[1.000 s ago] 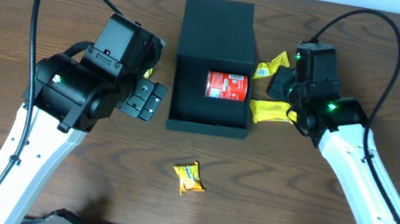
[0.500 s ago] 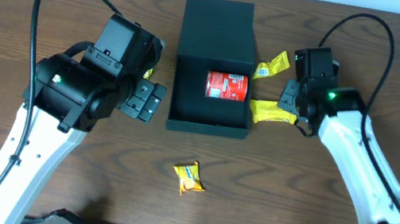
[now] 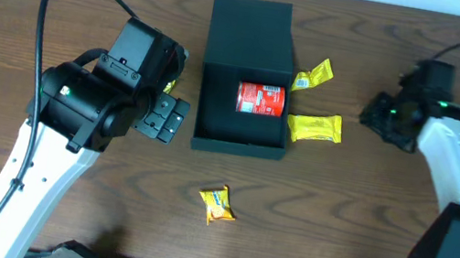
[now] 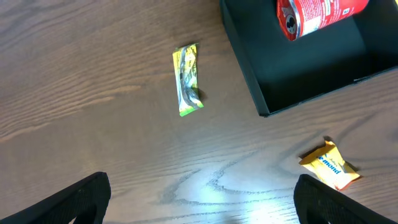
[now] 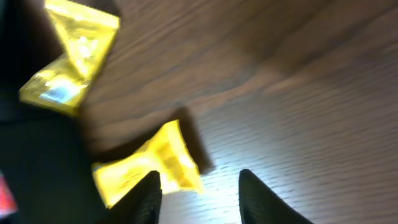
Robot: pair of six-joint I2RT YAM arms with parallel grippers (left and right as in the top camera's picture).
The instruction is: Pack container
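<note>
- Your left gripper [image 4: 202,200] hangs empty with fingers spread wide, and the open container [image 3: 250,35] sits just to its right; a low sweep inward could shove it
- Your right gripper [image 3: 379,120], fingers parted and empty, is well right of the container; the long yellow packet [image 3: 314,128] lies between, just beside the wall, so a finger could catch that wall

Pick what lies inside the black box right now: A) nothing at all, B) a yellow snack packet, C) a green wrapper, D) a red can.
D: the red can lies on its side on the floor of the open container.
</note>
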